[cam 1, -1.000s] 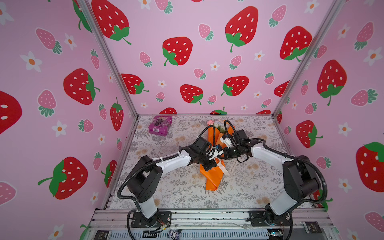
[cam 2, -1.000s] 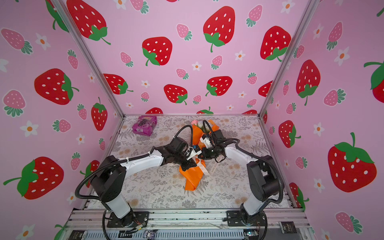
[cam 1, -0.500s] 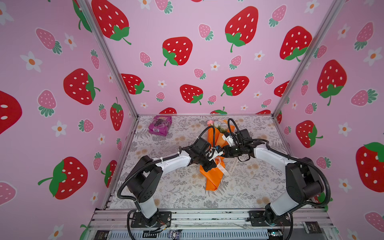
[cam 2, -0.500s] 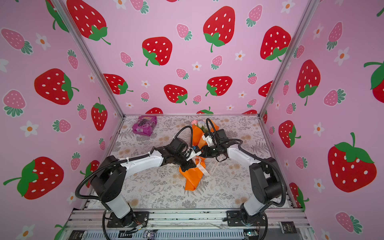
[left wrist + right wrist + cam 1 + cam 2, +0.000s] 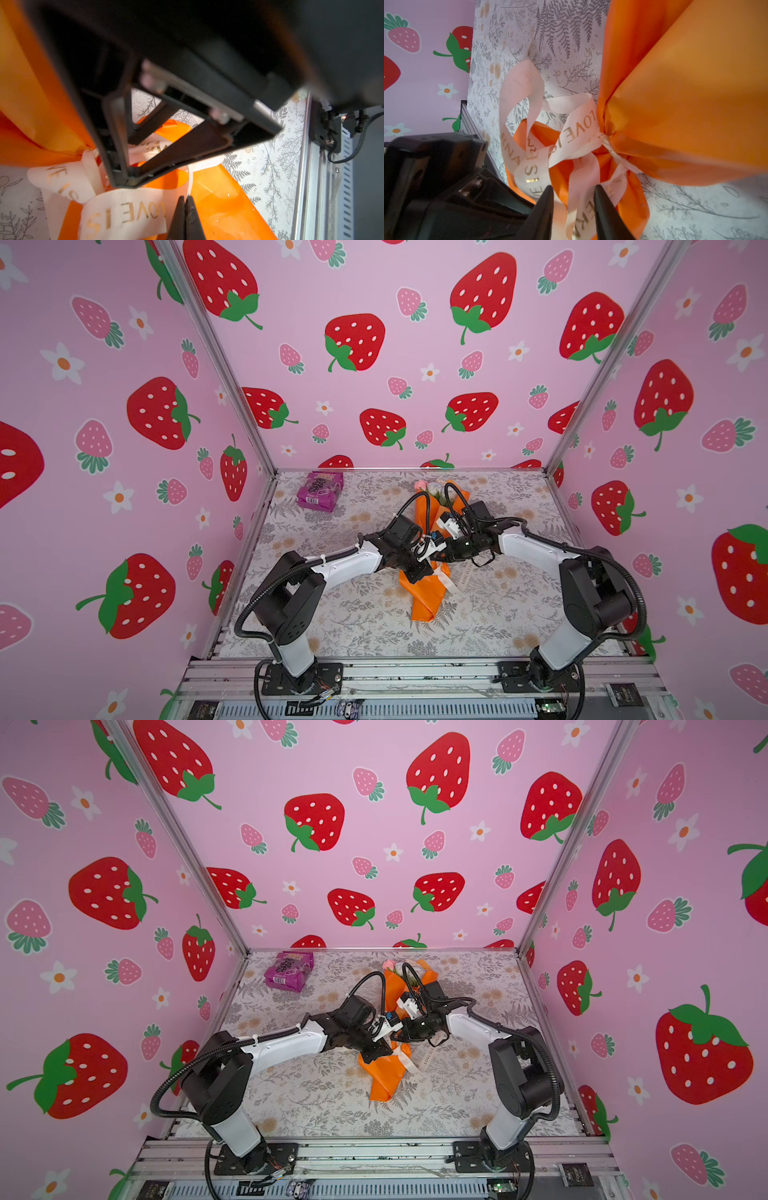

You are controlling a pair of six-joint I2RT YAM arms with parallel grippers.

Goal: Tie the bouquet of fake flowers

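Note:
The bouquet of fake flowers (image 5: 427,597) (image 5: 384,1077) lies on the floral mat in orange paper, its pink and white heads (image 5: 428,487) toward the back wall. A cream printed ribbon (image 5: 571,133) (image 5: 124,212) is looped loosely around its pinched waist. My left gripper (image 5: 185,197) (image 5: 417,572) is shut on a thin strand of that ribbon, just above the orange paper (image 5: 224,203). My right gripper (image 5: 574,188) (image 5: 441,556) is open at the waist, with a ribbon tail hanging loose between its fingers. Both wrists meet over the bouquet's middle and hide it in both top views.
A purple snack packet (image 5: 319,491) (image 5: 289,971) lies at the back left of the mat. One ribbon end (image 5: 462,577) trails onto the mat to the right of the bouquet. Pink strawberry walls close in three sides, and a metal rail (image 5: 415,674) runs along the front.
My right gripper's jaws have parted, and its wrist has shifted slightly over the bouquet's waist. The left arm and the bouquet have stayed where they were.

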